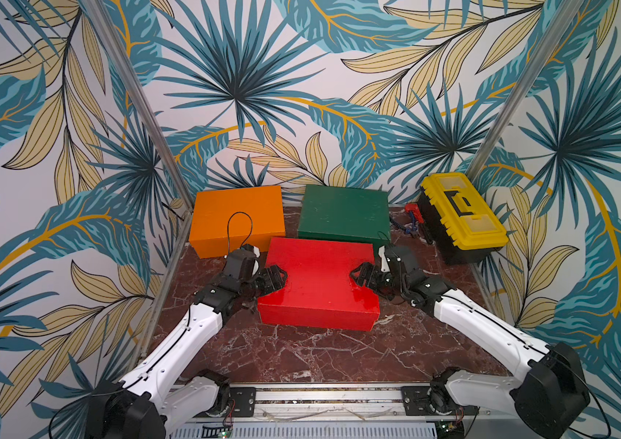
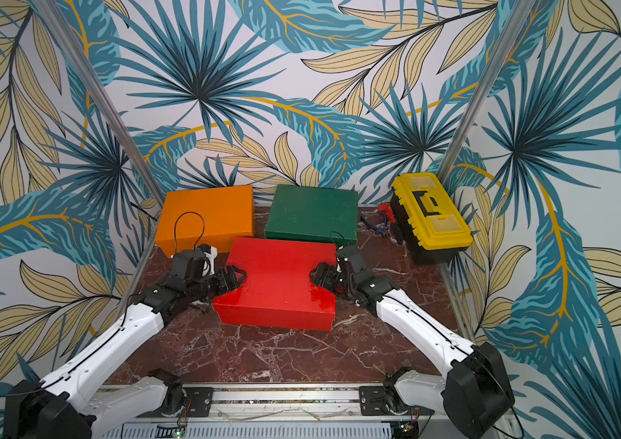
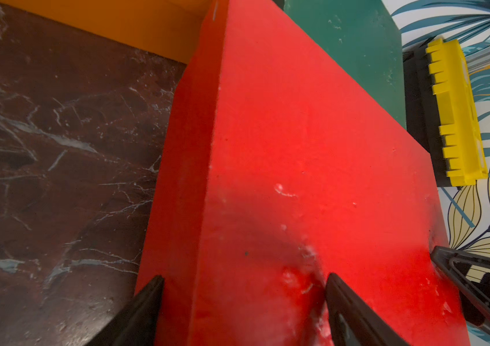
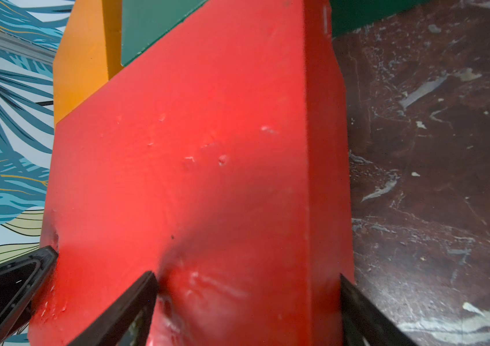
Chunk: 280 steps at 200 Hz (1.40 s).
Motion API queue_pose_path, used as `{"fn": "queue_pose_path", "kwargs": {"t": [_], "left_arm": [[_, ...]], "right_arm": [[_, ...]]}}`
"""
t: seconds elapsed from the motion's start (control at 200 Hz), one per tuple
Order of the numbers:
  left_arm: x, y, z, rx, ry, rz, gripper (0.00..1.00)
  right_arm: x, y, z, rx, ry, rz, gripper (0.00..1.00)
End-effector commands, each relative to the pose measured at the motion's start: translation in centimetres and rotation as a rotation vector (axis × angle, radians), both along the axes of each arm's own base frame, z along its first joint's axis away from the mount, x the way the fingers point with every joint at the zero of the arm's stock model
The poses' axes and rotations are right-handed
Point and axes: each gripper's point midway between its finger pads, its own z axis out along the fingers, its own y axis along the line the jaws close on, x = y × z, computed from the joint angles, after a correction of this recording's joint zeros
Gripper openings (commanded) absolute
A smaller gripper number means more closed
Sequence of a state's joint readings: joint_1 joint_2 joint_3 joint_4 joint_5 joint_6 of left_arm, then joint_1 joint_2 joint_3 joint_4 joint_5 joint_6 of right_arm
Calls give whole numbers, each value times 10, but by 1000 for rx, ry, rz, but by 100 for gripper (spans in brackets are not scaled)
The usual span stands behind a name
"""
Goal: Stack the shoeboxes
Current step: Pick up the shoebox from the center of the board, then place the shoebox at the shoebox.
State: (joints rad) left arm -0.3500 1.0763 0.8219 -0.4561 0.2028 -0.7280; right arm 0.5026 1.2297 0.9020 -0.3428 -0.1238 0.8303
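The red shoebox [image 1: 318, 285] [image 2: 278, 281] is held up over the middle of the marble table, with an arm at each short end. My left gripper [image 1: 274, 279] [image 3: 242, 281] clamps its left end, one finger on the lid and one at the lower edge of the side. At the other end my right gripper [image 1: 358, 275] [image 4: 246, 278] grips the same way, and the lid [image 4: 192, 149] dents under the upper finger. Behind stand the orange shoebox [image 1: 236, 216] at the back left and the dark green shoebox [image 1: 343, 214] beside it. The red box's far edge overlaps the green one's front.
A black toolbox with a yellow lid [image 1: 463, 220] stands at the back right by the wall. A red-handled tool [image 1: 411, 218] lies between it and the green box. Patterned walls close in three sides; bare marble [image 1: 301, 353] lies in front of the red box.
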Motion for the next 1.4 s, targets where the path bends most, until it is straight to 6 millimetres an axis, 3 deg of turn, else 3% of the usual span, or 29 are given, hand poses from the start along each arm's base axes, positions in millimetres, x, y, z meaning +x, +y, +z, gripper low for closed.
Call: {"fn": "queue_pose_path", "kwargs": {"t": [0.0, 0.32, 0.751, 1.137, 1.397], "left_arm": [[0, -35, 51, -118, -95, -126, 82], [10, -54, 90, -115, -143, -160, 82], [56, -106, 145, -125, -206, -229, 80], [88, -146, 166, -111, -256, -267, 79], [115, -168, 175, -116, -286, -278, 79]], "right_arm": [[-7, 29, 28, 95, -46, 120, 86], [-1, 29, 64, 83, -100, 123, 86], [24, 33, 126, 63, -209, 124, 88], [58, 17, 150, 90, -220, 93, 88], [94, -3, 157, 141, -211, 62, 88]]}}
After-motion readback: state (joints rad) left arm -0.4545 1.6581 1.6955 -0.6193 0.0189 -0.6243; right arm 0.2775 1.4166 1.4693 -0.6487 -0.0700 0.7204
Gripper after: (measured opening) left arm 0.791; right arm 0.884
